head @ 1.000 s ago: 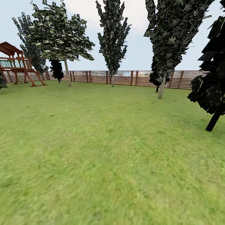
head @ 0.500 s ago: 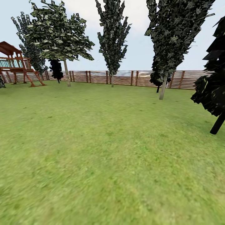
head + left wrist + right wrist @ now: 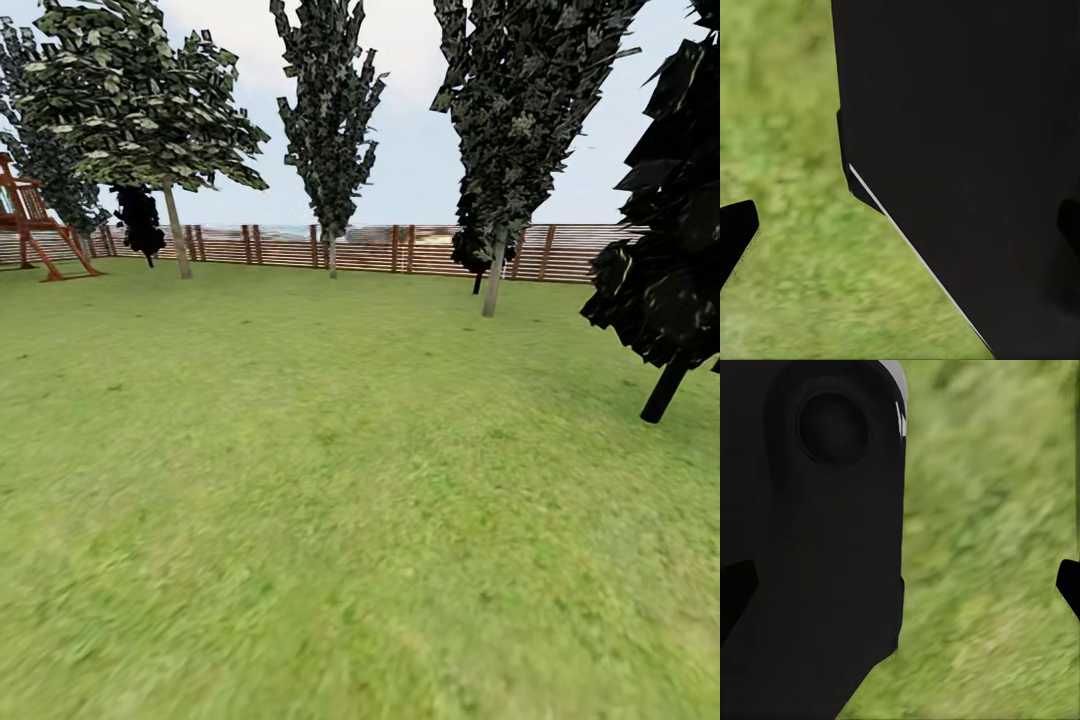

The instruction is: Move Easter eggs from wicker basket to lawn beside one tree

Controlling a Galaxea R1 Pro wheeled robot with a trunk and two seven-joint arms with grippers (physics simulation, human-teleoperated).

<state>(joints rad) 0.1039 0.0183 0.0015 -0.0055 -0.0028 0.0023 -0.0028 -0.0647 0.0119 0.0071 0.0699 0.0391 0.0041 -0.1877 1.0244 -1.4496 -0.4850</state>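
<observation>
Pincers' (image 3: 900,232) (image 3: 900,592) fingertips wide apart, empty, over lawn (image 3: 330,480); trees (image 3: 492,150) ahead.

the lawn (image 3: 330,480) is wide, flat, mottled green grass reaching to the slatted wooden fence (image 3: 380,248). on it stand several trees, the nearest tree (image 3: 664,388) at right, and a red-brown wooden play structure (image 3: 35,228) at far left.

Head view faces level across the lawn (image 3: 330,470) toward the fence (image 3: 370,248); both wrist views look down on grass (close, blurred)
</observation>
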